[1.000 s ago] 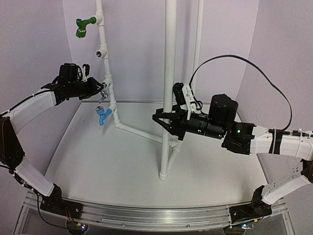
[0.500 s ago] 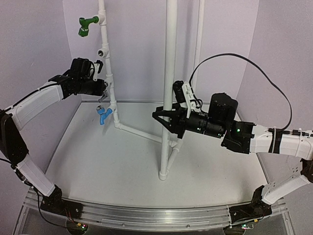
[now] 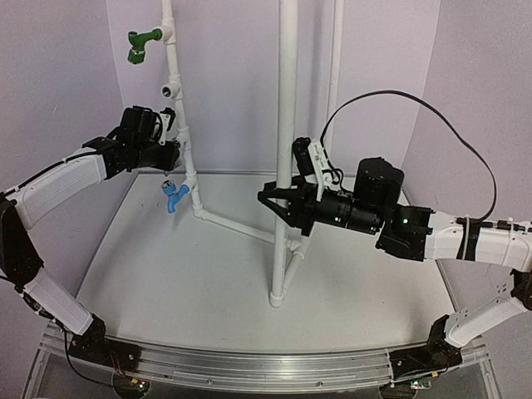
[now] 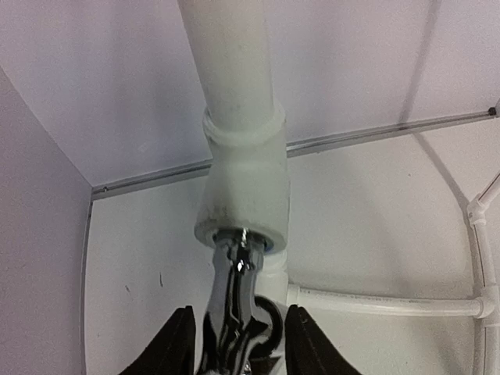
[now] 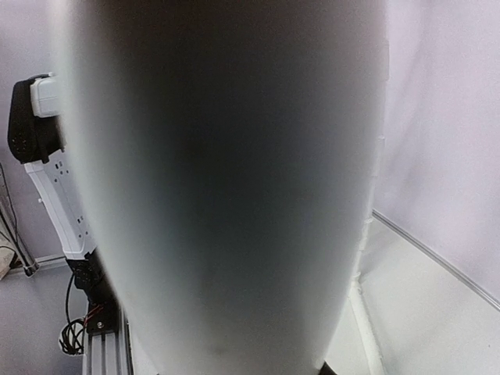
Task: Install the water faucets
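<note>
On the thin riser (image 3: pixel 176 75), the chrome faucet (image 4: pixel 234 297) sits with its stem pushed into a tee socket (image 4: pixel 242 195) partway down. The left gripper (image 4: pixel 241 312) is right under that socket. Its jaws closely flank the faucet body, but I cannot tell whether they pinch it or have slackened. If the stem is only shallowly seated, letting go could allow the faucet to sag or drop out onto the counter (image 3: pixel 183 274) below the riser. A crooked pull-away could also drag it out or twist it off line. Because the riser is slender, a sideways shove from the arm could bend it and loosen the other fittings. Well to the right of the riser, the right gripper (image 3: pixel 281 208) looks clenched around the thick pole (image 3: pixel 287 108). If that hold slips, the whole frame, riser included, could shake. There are three faucets on the riser: a green faucet (image 3: pixel 141 46) at the top, the chrome one in the middle, and a blue faucet (image 3: pixel 174 198) lowest. One empty tee (image 3: pixel 171 89) remains between the green and the chrome. There are two arms and three upright pipes, counting a thinner back pipe (image 3: pixel 336 66) farthest from the riser.
</note>
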You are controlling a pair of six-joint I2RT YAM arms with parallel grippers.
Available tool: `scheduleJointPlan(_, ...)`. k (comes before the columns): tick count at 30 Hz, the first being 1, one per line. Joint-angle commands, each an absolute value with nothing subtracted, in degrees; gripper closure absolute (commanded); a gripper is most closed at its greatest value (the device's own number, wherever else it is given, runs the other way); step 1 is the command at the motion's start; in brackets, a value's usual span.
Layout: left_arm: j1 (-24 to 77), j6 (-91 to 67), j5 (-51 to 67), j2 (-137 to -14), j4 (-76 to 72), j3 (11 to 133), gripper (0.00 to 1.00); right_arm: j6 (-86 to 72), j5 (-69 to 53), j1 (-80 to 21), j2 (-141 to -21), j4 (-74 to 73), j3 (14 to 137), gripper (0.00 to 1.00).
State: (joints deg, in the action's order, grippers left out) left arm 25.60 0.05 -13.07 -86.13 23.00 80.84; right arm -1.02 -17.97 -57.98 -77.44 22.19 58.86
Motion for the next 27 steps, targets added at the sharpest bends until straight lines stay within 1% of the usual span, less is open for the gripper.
scheduleJointPlan(1, 23.1, -5.6, -10.7, -80.6, 25.4, 79.1, 0.41, -12.2, -25.1, -60.5, -78.2, 23.1, 60.7, 1.00)
scheduleJointPlan(3, 18.9, -12.5, -1.8, -78.5, 24.8, 78.2, 0.29, -12.2, -25.1, -60.6, -78.2, 23.1, 60.7, 1.00)
scheduleJointPlan(5, 14.1, -17.4, 7.2, -76.0, 23.7, 76.9, 0.19, -12.2, -25.1, -60.5, -77.9, 23.1, 60.6, 1.00)
scheduleJointPlan(7, 11.7, -19.6, 13.3, -73.6, 22.2, 75.7, 0.13, -12.1, -25.0, -60.6, -77.7, 23.1, 60.5, 1.00)
scheduleJointPlan(10, 11.3, -21.6, 20.9, -71.5, 20.3, 74.6, 0.06, -12.0, -25.1, -60.6, -77.7, 23.1, 60.5, 1.00)
scheduleJointPlan(12, 11.2, -23.0, 23.5, -70.9, 19.2, 73.7, 0.03, -11.9, -25.2, -60.6, -77.9, 23.1, 60.7, 1.00)
scheduleJointPlan(16, 11.2, -25.3, 26.0, -71.2, 15.7, 72.1, 0.02, -12.0, -25.8, -60.5, -78.4, 23.2, 61.1, 1.00)
scheduleJointPlan(23, 11.5, -24.4, 19.0, -75.6, 15.8, 72.3, 0.02, -12.1, -25.8, -60.6, -78.2, 23.1, 61.5, 1.00)
scheduleJointPlan(25, 11.8, -23.9, 17.9, -76.7, 15.0, 71.7, 0.05, -12.0, -25.7, -60.6, -78.2, 23.0, 61.5, 1.00)
scheduleJointPlan(27, 12.2, -23.0, 17.4, -77.9, 14.5, 71.8, 0.10, -12.0, -25.7, -60.7, -78.3, 23.0, 61.6, 1.00)
